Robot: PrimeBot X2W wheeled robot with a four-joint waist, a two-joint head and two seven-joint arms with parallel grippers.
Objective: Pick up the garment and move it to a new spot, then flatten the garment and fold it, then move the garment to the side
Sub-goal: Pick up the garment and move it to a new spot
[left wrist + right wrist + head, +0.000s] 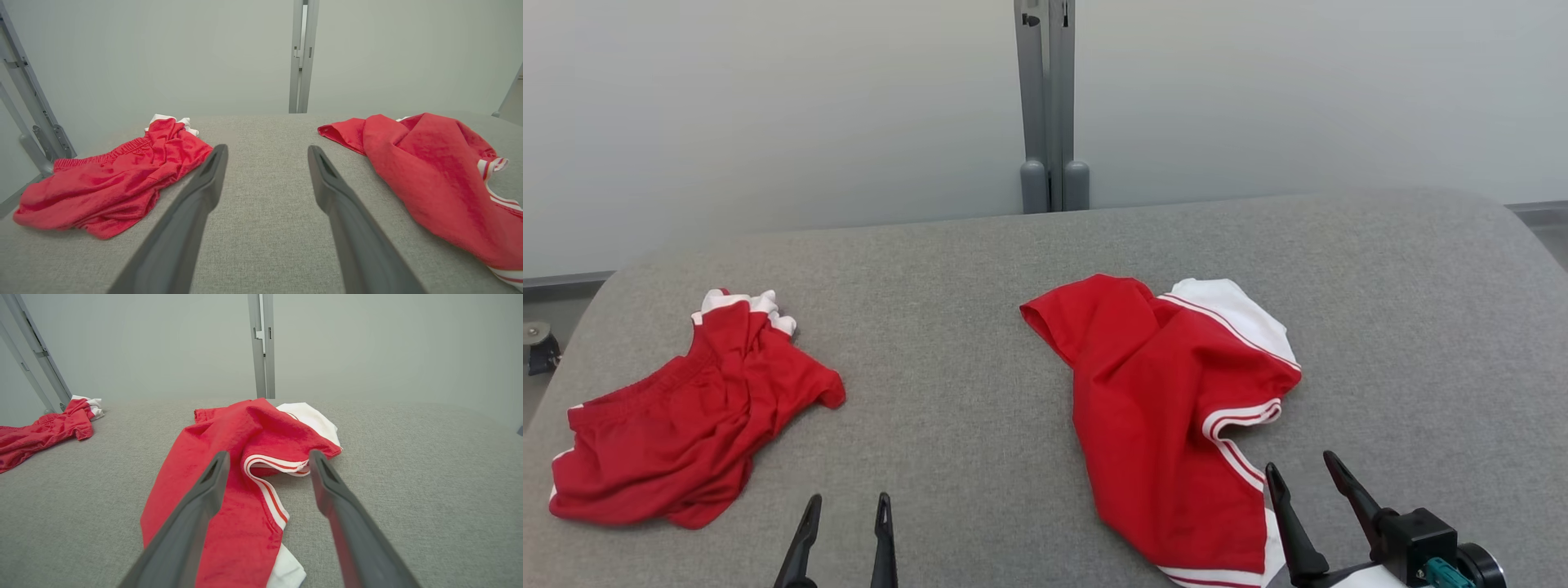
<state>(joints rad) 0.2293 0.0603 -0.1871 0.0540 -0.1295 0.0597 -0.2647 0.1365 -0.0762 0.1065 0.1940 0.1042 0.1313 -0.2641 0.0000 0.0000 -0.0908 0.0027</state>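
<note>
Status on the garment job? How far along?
Done: nothing visibly finished. The crumpled red top with white striped trim and the bunched red shorts with white edging both lie unfolded on the grey fabric table. In hand: nothing. The left gripper and right gripper are open and empty, the right near the top's striped edge. Left: at least flattening, folding, moving aside.

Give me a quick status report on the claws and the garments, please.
Left claw open, over bare table. Right claw open, at edge of red shirt. Shirt and red shorts both crumpled, apart.
</note>
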